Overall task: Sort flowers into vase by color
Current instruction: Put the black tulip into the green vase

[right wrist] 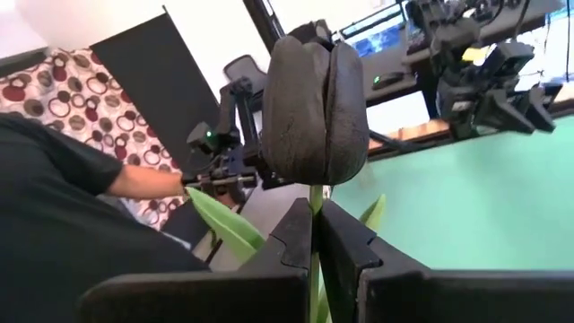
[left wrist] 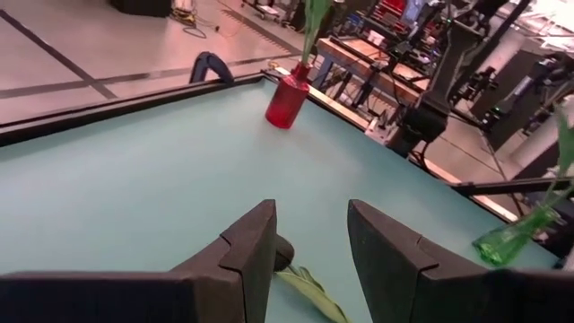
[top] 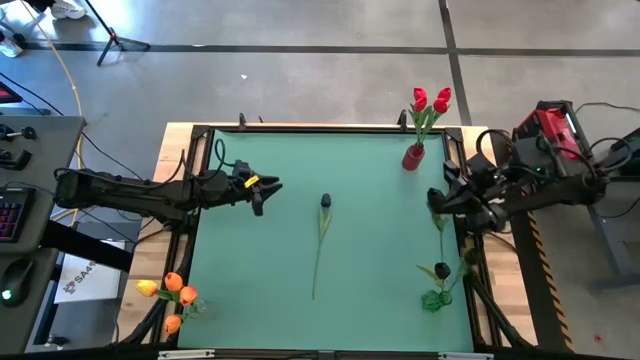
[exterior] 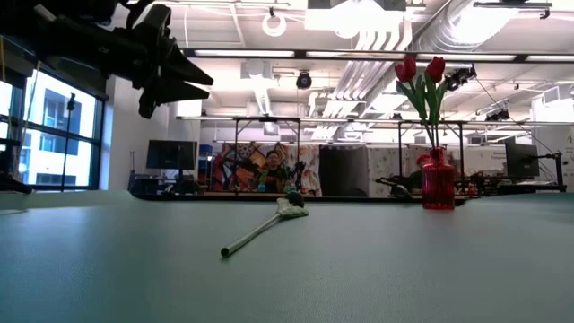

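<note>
- So far, you have two red tulips (top: 430,100) standing in the red vase (top: 413,157) at the table's far right corner, and orange tulips (top: 168,292) in a clear vase (top: 190,306) at the near left corner.
- Your right gripper (right wrist: 314,235) is clamped on the stem of a dark tulip (right wrist: 314,108), holding it at the table's right edge, above the green glass vase (top: 434,298) that already shows one dark bud.
- One more dark tulip (top: 324,203) lies loose at mid-table.
- Your left gripper (left wrist: 309,242) hovers above the table, just left of that loose tulip, fingers apart and holding nothing.
- Judging from this, you have two dark tulips left to place: the one in hand, then the loose one.
</note>
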### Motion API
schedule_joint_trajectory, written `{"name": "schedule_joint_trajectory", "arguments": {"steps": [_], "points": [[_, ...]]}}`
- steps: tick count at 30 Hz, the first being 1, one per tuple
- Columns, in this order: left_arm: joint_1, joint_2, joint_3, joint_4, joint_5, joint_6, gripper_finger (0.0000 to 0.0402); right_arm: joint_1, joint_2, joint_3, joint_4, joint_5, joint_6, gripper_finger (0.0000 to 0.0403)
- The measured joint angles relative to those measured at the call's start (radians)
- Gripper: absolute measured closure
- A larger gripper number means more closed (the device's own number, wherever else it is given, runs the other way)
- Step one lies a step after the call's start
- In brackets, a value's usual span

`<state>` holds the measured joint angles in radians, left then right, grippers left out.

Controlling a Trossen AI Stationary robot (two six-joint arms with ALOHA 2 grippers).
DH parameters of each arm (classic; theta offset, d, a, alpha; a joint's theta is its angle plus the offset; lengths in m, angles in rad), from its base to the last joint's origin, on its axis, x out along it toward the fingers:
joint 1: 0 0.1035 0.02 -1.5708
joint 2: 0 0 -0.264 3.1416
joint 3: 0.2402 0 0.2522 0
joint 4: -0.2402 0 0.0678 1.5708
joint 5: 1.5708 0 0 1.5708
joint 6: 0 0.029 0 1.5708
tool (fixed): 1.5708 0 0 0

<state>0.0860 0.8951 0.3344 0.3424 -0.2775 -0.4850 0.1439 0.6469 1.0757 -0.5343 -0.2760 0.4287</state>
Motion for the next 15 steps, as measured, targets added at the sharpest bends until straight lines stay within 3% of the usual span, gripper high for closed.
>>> {"name": "schedule_joint_trajectory", "arguments": {"steps": [7, 15], "points": [[0.03, 0.0, 0.0, 0.001, 0.002, 0.0, 0.0275, 0.047, 0.014, 0.0, 0.0, 0.002, 0.019, 0.0403], [0.039, 0.0, 0.0, 0.002, 0.003, 0.019, 0.0275, 0.158, 0.049, 0.0, -0.008, 0.119, 0.011, 0.0403]]}}
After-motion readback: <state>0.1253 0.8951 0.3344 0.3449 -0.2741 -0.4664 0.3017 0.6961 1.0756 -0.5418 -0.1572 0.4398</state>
